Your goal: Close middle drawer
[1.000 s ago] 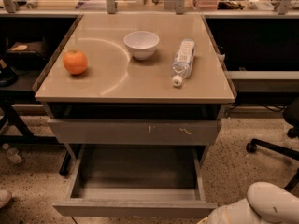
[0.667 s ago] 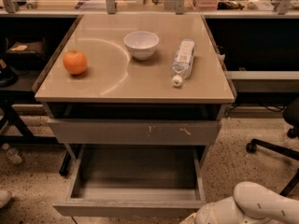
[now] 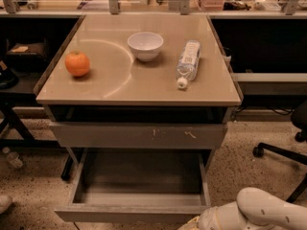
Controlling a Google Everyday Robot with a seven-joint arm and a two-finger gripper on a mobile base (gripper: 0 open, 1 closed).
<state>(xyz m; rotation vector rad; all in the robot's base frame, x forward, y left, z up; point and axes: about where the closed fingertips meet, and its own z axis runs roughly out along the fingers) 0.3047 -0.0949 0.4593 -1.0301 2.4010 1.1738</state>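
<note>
The middle drawer [image 3: 139, 181] is pulled far out below the tabletop. Its grey box interior shows, and its plain front [image 3: 129, 213] lies along the bottom of the view. Above it sits the taller drawer front with pale scratch marks [image 3: 139, 135], a little way out. My white arm [image 3: 259, 214] comes in at the bottom right. My gripper [image 3: 192, 223] is at the bottom edge, by the right end of the middle drawer's front, mostly cut off by the frame.
On the tan tabletop [image 3: 139, 87] are an orange [image 3: 77, 63], a white bowl [image 3: 145, 45] and a lying water bottle [image 3: 188, 63]. An office chair base [image 3: 280, 152] stands at the right. Dark shelving flanks the table on both sides.
My arm has moved left along the bottom edge, toward the right end of the open drawer's front. The drawer has not moved.
</note>
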